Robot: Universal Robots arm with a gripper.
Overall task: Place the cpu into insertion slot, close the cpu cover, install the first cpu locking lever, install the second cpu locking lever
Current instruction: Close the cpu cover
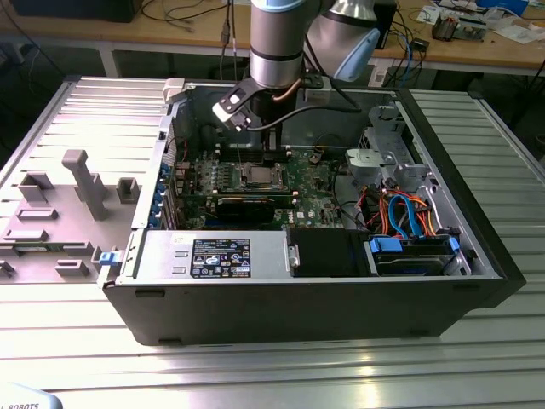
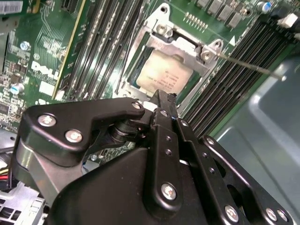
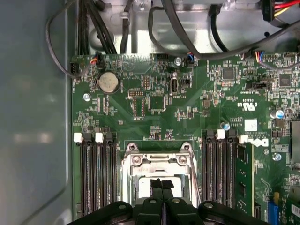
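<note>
cpu (image 2: 164, 75) seated (cover (image 2: 177, 43) down), closed tool (image 3: 162, 183) above

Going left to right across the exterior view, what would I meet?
In order: tall grey post → white latch → cpu → silver drive cage → dark side wall of the case.

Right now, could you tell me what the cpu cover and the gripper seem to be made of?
cpu cover: likely bare metal; silvery, with a dull sheen and bright glints.
gripper: black and smooth with soft highlights; coated metal or plastic, I cannot tell which.
</note>
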